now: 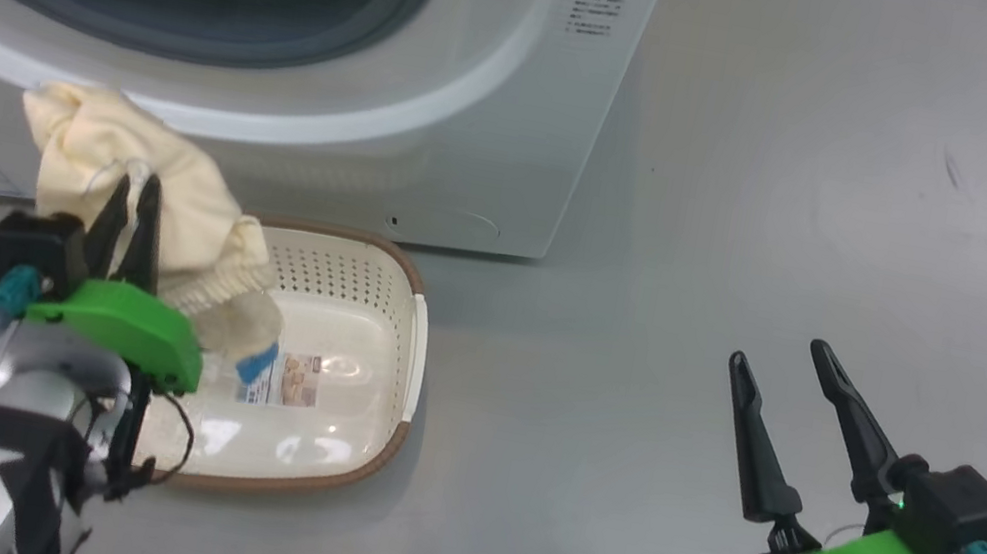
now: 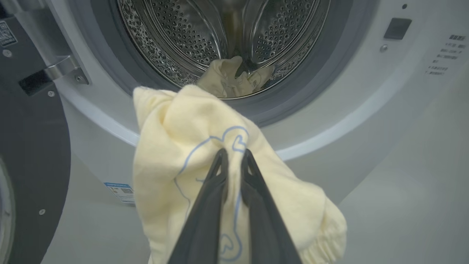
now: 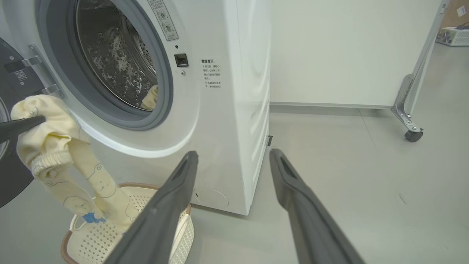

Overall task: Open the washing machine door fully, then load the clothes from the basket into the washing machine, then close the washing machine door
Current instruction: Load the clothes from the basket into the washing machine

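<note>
Left gripper (image 1: pixel 140 184) points forward, fingers pinching the clothes (image 1: pixel 92 135) between their tips; right gripper (image 1: pixel 777 352) stands spread wide.

Read as a lab or test bay rather than a home laundry; the washing machine (image 3: pixel 234 110) stood by itself on a bare, smooth grey floor (image 3: pixel 348 176), scuffed in places; behind it ran a plain white partition (image 3: pixel 348 51); at its end a metal bracket (image 3: pixel 405 106) rode on a caster wheel (image 3: pixel 414 135); a pale crate (image 3: pixel 452 36) sat on the floor beyond; lighting was flat and even.
</note>
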Tool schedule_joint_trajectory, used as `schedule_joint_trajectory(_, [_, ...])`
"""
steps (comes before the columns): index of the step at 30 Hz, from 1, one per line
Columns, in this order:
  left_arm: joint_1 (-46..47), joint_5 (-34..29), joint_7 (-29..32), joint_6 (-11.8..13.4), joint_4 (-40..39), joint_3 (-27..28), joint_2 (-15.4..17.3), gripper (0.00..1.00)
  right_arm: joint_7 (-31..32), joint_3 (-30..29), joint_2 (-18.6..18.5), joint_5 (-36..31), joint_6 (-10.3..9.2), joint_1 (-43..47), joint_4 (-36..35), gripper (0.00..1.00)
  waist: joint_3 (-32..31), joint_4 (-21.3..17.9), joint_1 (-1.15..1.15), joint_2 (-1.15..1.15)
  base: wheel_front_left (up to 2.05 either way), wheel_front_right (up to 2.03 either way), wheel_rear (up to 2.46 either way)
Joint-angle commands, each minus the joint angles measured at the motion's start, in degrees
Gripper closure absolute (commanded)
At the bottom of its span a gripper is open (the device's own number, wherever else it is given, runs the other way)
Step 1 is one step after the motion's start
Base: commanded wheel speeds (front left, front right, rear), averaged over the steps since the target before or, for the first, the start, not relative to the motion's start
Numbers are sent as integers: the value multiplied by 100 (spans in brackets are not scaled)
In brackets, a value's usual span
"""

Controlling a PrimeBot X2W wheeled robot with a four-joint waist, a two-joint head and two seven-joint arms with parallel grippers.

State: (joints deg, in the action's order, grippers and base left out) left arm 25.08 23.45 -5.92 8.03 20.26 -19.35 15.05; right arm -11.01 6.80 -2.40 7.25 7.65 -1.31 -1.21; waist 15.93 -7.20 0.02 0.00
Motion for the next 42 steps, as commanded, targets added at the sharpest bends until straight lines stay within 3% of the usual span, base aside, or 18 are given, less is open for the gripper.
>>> schedule_joint_trajectory(1, [330, -8, 31, -30, -93, 245, 243, 100, -86, 150, -48, 67, -16, -222, -142, 0, 313, -263, -2, 0, 0, 0, 0])
schedule_joint_trajectory(14, [2445, 59, 1084, -518, 876, 436, 1028, 100, -389, 514, -48, 613, -16, -806, 318, 0, 1212, -981, -2, 0, 0, 0, 0])
schedule_joint_trajectory(28, [4325, 191, 2689, -940, 1535, 522, 1884, 100, -397, 802, -48, 990, -16, -1143, 108, 0, 1884, -1401, -2, 0, 0, 0, 0])
schedule_joint_trajectory(36, [5179, -179, 2208, -1000, 1653, 449, 2270, 100, -398, 952, -48, 1104, -16, -1241, 83, 0, 2188, -1566, -2, 0, 0, 0, 0])
schedule_joint_trajectory(42, [5645, -532, 1034, -915, 1705, 395, 2370, 100, -398, 1017, -48, 1179, -16, -1331, 46, 0, 2391, -1660, -2, 0, 0, 0, 0])
